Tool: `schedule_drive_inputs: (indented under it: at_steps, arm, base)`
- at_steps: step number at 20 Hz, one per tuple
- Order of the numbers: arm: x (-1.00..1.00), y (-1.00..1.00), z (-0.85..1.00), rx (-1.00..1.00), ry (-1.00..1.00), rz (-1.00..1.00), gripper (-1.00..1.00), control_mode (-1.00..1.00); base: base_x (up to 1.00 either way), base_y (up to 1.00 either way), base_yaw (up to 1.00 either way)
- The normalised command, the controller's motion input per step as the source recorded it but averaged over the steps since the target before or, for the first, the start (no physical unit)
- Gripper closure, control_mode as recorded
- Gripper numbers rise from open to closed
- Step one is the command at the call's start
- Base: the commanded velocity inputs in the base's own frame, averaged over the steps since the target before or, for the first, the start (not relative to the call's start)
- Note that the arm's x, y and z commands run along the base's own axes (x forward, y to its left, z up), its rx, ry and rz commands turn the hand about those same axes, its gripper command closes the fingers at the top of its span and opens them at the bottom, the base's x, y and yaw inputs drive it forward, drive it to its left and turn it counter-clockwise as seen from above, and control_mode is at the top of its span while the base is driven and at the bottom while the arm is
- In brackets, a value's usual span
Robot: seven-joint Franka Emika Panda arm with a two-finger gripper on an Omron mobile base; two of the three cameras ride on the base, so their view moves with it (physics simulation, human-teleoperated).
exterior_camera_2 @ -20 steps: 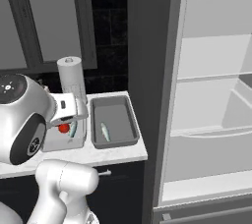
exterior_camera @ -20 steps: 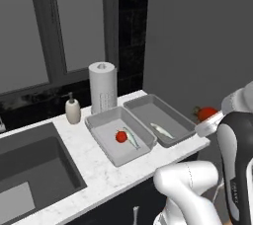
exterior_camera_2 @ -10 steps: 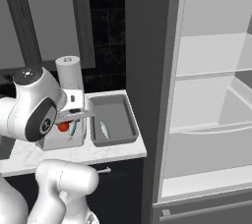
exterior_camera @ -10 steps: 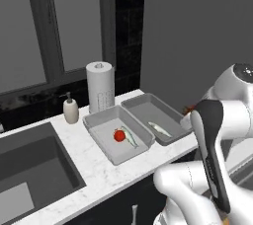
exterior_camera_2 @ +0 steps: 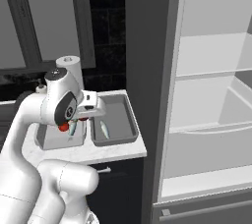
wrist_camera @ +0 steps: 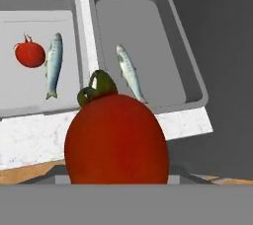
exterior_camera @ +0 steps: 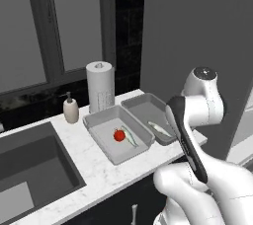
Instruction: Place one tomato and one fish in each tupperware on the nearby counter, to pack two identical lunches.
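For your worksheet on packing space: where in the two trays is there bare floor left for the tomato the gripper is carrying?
The right tupperware has bare floor beside its lone fish. The left tupperware is crowded: tomato and fish.

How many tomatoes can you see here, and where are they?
2. One tomato lies in the left tupperware beside a fish; the other tomato is held in the tool, near the right tupperware.

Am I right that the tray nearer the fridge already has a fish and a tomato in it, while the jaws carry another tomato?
Not quite. The tray nearer the fridge holds just a fish, as the hand view shows. The fish-and-tomato pair lies in the other tray. The carried tomato part is right.
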Motion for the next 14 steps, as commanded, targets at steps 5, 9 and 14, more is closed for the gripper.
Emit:
schedule_drive_inputs:
  at_steps: [5,9,14]
  arm:
    - [0.78,0.00,-0.59,-0.01,-0.02,-0.05,1.00,-1.00]
    - [0.75,0.00,-0.40,0.00,0.00,-0.03,1.00,-1.00]
    - [0.70,-0.01,-0.34,0.00,0.00,-0.02,1.00,-1.00]
  base:
    - [0.00,0.00,0.00]
    - [0.00,0.00,0.00]
    - [0.00,0.00,0.00]
